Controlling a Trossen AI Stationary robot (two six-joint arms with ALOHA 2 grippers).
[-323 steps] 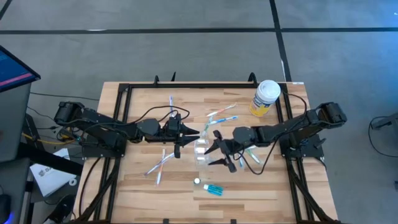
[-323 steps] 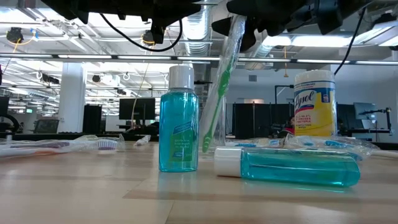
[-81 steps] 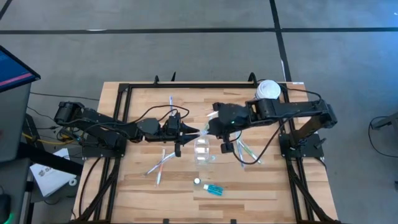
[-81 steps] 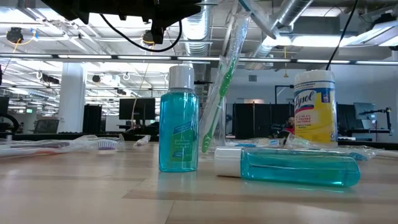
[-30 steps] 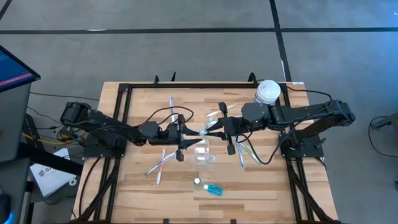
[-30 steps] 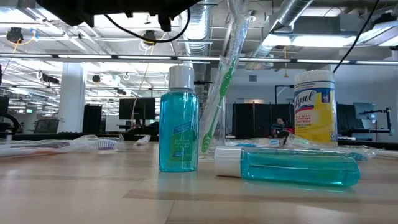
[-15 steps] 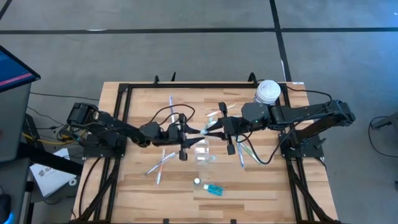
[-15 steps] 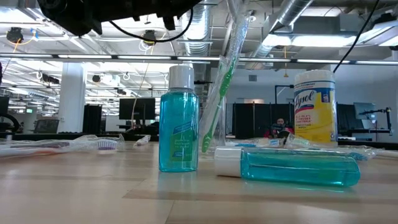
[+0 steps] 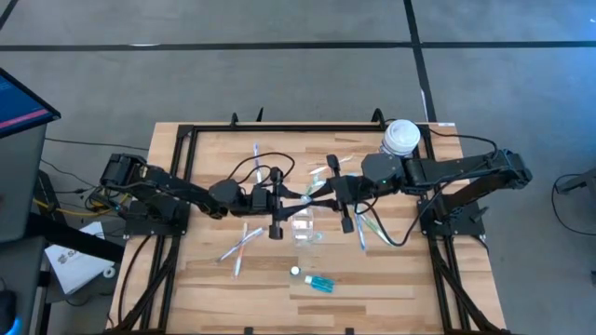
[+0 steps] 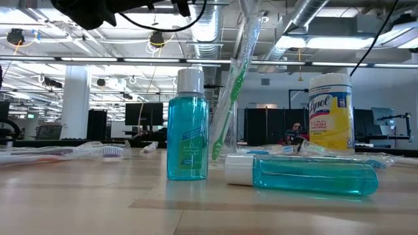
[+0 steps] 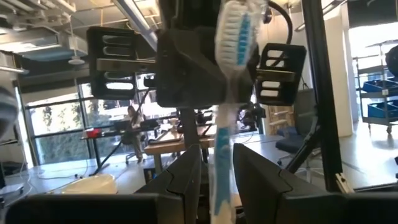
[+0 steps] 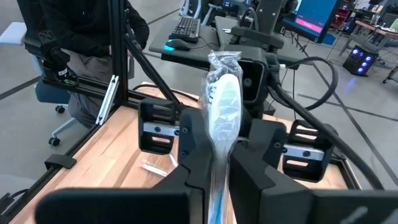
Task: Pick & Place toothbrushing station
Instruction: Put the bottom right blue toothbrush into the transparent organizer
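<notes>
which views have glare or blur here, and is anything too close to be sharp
Left wrist view: bright windows wash out the room behind, and the toothbrush between the left gripper fingers is soft from closeness. Right wrist view: the wrapped toothbrush in the right gripper is blurred too. Low view: ceiling lights glare, the blue bottle is sharp. High view: evenly lit, the small tumbler barely shows.

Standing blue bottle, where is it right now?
In the low view the standing blue bottle is upright left of centre, just left of the lying bottle; the high view puts it near the table's front edge.
</notes>
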